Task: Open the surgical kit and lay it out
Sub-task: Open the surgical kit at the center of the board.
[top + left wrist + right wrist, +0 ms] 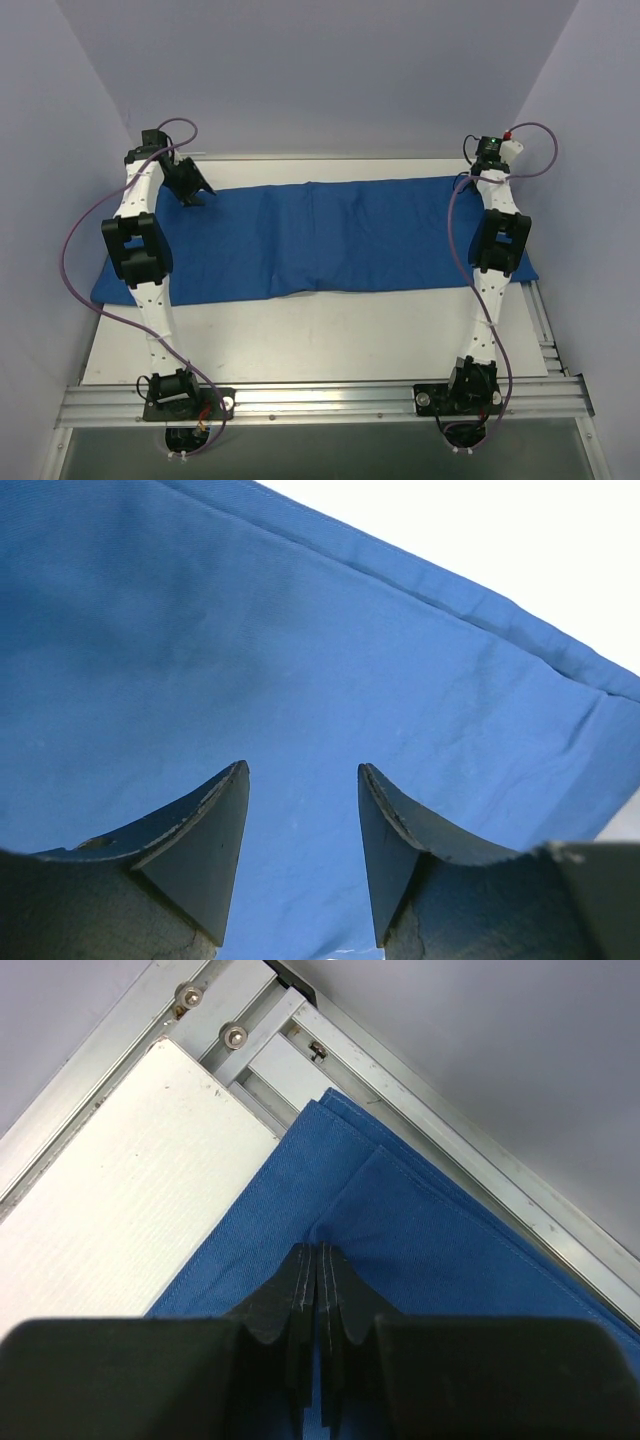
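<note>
Three pale lavender-grey walls (330,70) close in a flat white surface (330,335). One ribbed aluminium rail (330,400) runs along its near edge at the bottom of the top view. Two white-and-black arms are bolted to that rail: the left arm (140,250) runs up the left side of the frame and the right arm (495,250) up the right side. Each arm trails one looping purple cable (72,245), two in all. One large royal-blue cloth wrap (330,235) lies flat across the surface as a wide band through the middle of the frame, passing under both arms. Its lower edge is uneven, and its right end reaches the edge of the surface. The left pincer (190,188) is at the wrap's upper left corner. In the left wrist view its two dark fingers (205,830) stand wide apart and grip nothing, with only blue fabric in the gap; whether they touch the cloth cannot be told. The right pincer (318,1250) is at the wrap's upper right corner. In the right wrist view its two fingers are pressed together, and creases in the cloth run into their tips, so it pinches a fold of the wrap. Just beyond that corner, in the upper left of the view, two round-headed bolts (232,1033) sit in the aluminium framing.
</note>
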Robot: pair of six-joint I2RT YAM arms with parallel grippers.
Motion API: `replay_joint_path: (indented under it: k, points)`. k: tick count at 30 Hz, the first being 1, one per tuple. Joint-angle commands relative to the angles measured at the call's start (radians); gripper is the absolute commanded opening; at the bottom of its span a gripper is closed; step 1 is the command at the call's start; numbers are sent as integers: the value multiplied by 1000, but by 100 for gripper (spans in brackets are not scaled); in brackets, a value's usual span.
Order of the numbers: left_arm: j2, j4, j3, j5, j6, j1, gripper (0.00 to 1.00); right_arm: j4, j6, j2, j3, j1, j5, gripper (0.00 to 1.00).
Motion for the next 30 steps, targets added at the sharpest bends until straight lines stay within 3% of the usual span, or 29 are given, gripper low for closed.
replay_joint_path:
  k: [1,11,18,24,30]
  points:
    - [-26,-49,38,-54,3,6,57,-6,31,-80,-6,-1,2,0]
    - [-26,-80,70,-187,-12,15,62,-49,65,-369,-247,-4,-7,0]
    - [4,-104,119,-273,-12,37,70,-78,114,-458,-399,26,-40,0]
    - [61,-74,217,-310,37,92,71,-73,101,-477,-419,60,-107,0]
    - [142,-69,318,-454,42,106,66,11,118,-567,-612,118,-156,0]
